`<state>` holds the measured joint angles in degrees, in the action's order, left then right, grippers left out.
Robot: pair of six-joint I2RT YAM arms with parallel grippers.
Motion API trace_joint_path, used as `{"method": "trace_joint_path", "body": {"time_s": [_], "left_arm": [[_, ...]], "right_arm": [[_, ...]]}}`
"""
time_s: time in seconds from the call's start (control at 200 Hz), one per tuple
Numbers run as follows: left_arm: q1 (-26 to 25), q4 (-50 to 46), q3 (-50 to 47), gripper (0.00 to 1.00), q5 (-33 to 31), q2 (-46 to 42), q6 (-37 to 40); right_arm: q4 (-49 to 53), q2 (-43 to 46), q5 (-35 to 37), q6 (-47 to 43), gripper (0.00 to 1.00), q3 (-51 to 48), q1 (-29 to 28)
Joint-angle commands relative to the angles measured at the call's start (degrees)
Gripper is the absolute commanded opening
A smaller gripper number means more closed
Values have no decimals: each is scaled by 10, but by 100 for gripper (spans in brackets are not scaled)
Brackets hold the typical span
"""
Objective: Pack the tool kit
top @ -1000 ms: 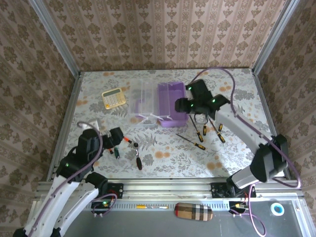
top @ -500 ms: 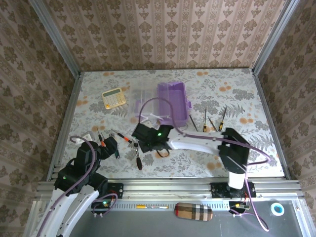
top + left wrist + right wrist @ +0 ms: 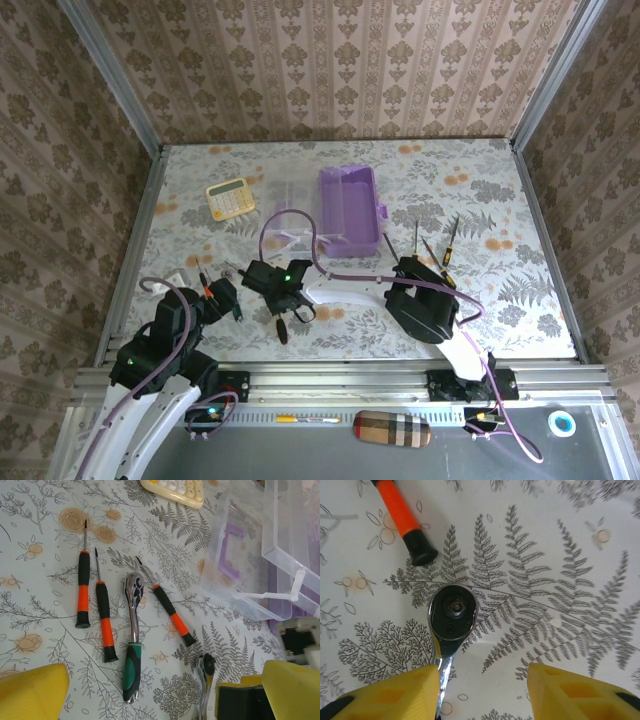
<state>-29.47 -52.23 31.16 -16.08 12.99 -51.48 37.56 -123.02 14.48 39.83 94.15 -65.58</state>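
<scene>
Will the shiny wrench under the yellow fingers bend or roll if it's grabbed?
Probably not. The ratchet wrench looks like polished metal, so it is likely stiff and heavy for its size. Its flat head should make it slide, not roll. The smooth shaft may slip.

Bright even light, faint soft shadows, sharp focus, slight foreground blur.

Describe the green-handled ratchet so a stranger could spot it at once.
Look left of the clear lid in the left wrist view, at the row of tools. The ratchet lies between orange-black screwdrivers; its chrome shaft and green grip set it apart.
</scene>
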Motion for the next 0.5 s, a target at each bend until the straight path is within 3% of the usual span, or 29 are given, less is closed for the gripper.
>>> {"method": "trace_joint_path", "body": {"time_s": [0.0, 0.36, 0.495], "left_arm": [[6, -19, 1, 100, -11, -11, -12], [6, -5, 3, 100, -14, -10, -1], [6, -5, 3, 100, -17, -11, -1]], "right_arm": [[0, -28, -21, 19, 47, 25, -6], [2, -61, -35, 17, 44, 41, -9], [-3, -67, -38, 13, 32, 40, -9]]}}
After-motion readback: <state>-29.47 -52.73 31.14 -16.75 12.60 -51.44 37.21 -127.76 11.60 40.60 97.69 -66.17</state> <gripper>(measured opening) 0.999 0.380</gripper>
